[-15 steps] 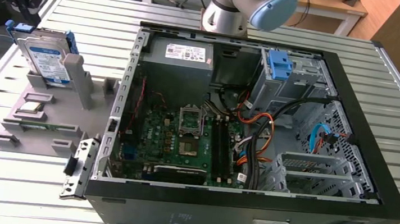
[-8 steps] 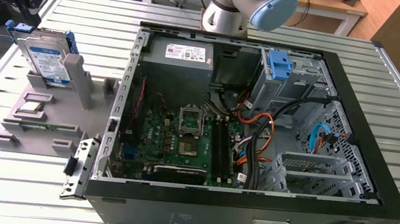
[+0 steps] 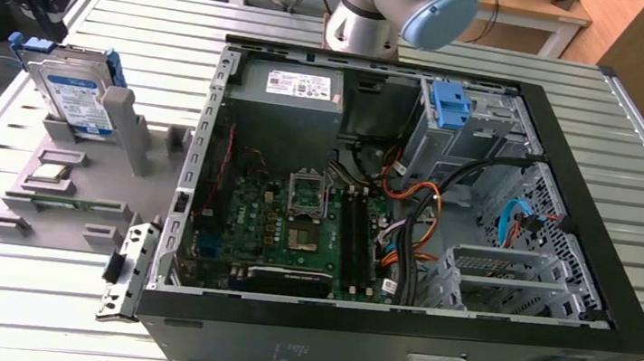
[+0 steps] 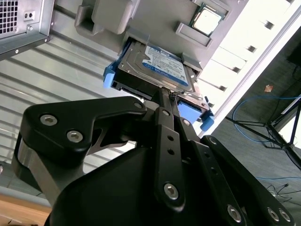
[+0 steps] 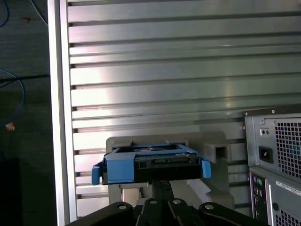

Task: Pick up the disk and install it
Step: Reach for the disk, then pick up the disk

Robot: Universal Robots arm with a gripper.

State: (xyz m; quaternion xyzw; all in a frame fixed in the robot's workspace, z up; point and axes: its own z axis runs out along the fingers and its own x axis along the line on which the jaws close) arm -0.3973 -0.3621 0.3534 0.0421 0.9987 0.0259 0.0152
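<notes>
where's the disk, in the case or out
Out: the disk stands on edge in the grey holder beside the computer case.

Disk [image 3: 74,98] open above — post [image 3: 118,121] beside, case [image 3: 403,325] near

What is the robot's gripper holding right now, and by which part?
Nothing. The gripper is shut and empty; the disk stands untouched in its grey stand.

The exterior view looks down steeply from high up, taking in the whole open computer case [image 3: 315,353] on the slatted table [image 3: 30,293]. Both wrist views sit close behind the gripper [image 4: 168,95], facing the disk [image 4: 155,66]: the second on its label face, the first on its edge. All three share the disk and table slats.
</notes>
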